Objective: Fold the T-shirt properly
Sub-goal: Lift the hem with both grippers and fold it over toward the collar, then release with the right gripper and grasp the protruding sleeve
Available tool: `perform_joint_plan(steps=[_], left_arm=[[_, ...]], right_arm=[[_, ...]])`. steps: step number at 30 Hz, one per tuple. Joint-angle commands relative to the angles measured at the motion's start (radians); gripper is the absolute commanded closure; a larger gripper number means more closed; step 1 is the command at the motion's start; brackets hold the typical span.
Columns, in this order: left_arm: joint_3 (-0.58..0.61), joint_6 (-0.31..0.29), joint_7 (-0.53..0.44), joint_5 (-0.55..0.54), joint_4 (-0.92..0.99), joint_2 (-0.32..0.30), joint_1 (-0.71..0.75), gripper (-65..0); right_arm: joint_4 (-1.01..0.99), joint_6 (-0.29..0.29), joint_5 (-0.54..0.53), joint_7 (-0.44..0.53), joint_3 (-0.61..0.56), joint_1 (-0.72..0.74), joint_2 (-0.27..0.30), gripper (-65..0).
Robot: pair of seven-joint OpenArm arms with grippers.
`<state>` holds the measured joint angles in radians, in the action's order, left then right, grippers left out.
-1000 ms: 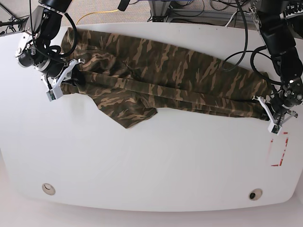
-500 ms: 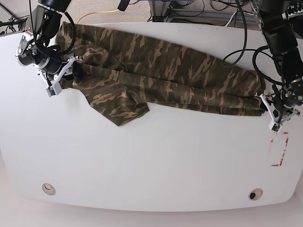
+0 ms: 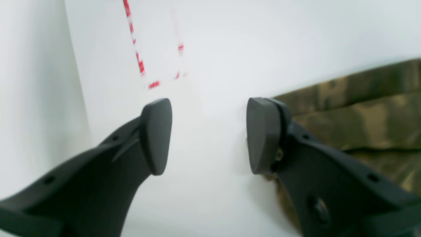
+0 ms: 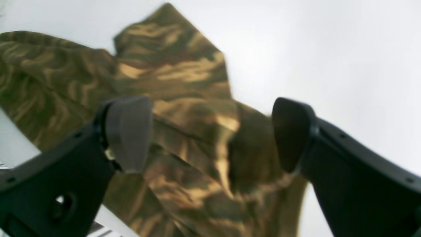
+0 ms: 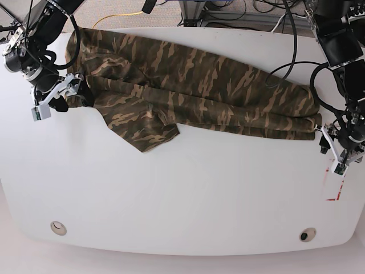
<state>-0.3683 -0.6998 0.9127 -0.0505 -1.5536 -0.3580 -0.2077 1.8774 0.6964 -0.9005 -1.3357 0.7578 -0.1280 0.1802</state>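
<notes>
Both claws, left (image 5: 333, 154) and right (image 5: 54, 97), stood released, holding nothing; the shirt (image 5: 194, 85) looked soft and limp, best pinched at its edges.

Camouflage cloth on a white table

The T-shirt (image 5: 194, 91) is printed all over in camouflage: dark olive green ground with brown patches and tan streaks, which show lighter, almost golden, in the right wrist view (image 4: 184, 108). The table (image 5: 188, 200) is plain white, with broken red tape marks (image 5: 336, 191) near its edge, seen as dashed red and white lines in the left wrist view (image 3: 138, 59). The left gripper (image 5: 336, 154) and right gripper (image 5: 54, 97) look white from the base view; close up, their jaws are matte black, the pads (image 4: 128, 131) of the right one a paler grey. A yellow cable (image 5: 117, 17) lies behind the table among black cables (image 5: 293, 51).
</notes>
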Motion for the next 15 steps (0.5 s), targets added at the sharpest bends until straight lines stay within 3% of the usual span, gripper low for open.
perform_joint_plan(steps=[1, 4, 11, 15], left_arm=[[-0.001, 0.002, 0.036, 0.004, -0.04, 0.046, -0.006, -33.3], [-0.001, 0.002, 0.072, 0.03, -0.046, 0.09, 0.023, -33.3], [-0.007, 0.002, 0.075, 0.048, -0.048, 0.112, 0.133, -33.2], [-0.011, 0.002, 0.075, 0.048, -0.048, 0.103, 0.193, -33.2]], right_arm=[[-0.006, 0.002, -0.021, 0.023, -0.014, 0.009, -0.012, -54.5], [-0.039, 0.002, 0.017, 0.026, -0.045, 0.024, -0.035, -51.5], [-0.065, 0.002, 0.194, 0.028, -0.143, 0.029, -0.055, -22.5], [-0.144, 0.002, 0.284, 0.029, -0.206, 0.038, -0.008, -20.1]])
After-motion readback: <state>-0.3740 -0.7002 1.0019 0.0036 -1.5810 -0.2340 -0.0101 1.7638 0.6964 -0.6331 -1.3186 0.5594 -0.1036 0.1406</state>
